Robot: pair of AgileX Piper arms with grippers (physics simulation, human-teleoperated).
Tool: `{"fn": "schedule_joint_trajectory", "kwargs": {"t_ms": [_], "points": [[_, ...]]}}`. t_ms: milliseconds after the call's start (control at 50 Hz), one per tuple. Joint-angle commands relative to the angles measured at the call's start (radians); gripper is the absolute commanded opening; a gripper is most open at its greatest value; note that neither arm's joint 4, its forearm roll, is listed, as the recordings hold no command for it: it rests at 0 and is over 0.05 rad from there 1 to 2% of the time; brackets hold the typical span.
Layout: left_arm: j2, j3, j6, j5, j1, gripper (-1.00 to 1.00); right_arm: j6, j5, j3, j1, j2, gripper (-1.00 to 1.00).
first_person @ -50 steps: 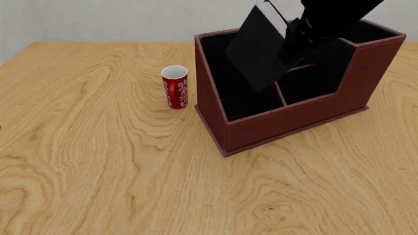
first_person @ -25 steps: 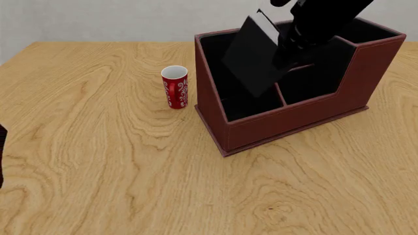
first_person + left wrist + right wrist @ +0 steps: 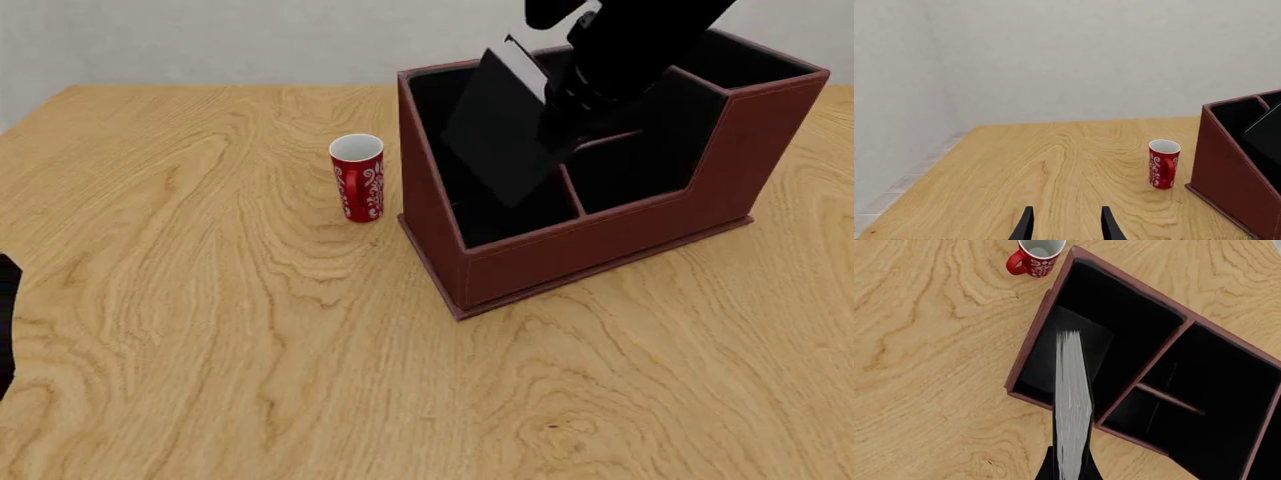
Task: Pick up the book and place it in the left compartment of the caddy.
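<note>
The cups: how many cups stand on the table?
1. The red cup stands on the table, to the left of the caddy, apart from its end wall. The caddy and the book may hide others behind them.

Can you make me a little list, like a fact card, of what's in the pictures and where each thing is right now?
book: black, tilted, held over the left compartment
caddy: dark red box, black inside, on the wooden table
red cup: upright, on the table beside the caddy's left end, apart from it
right tool: shut on the book's edge, white pages facing its camera
left tool: open, holding nothing, over bare table
task: book not let go yet
</note>
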Motion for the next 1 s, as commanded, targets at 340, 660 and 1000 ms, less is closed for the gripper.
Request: {"fn": "schedule_joint_trajectory", "kwargs": {"t_ms": [340,660,1000], "points": [[-0.001,0.016,-0.005,-0.002,0.006,1.0,-0.008,0.004,0.026,-0.014,-0.005,-1.0],[-0.002,0.017,-0.003,0.004,0.006,1.0,0.01,0.004,0.032,-0.006,0.003,-1.0],[-0.003,0.02,-0.002,0.008,0.007,1.0,0.038,0.004,0.043,0.013,0.005,-1.0]]}}
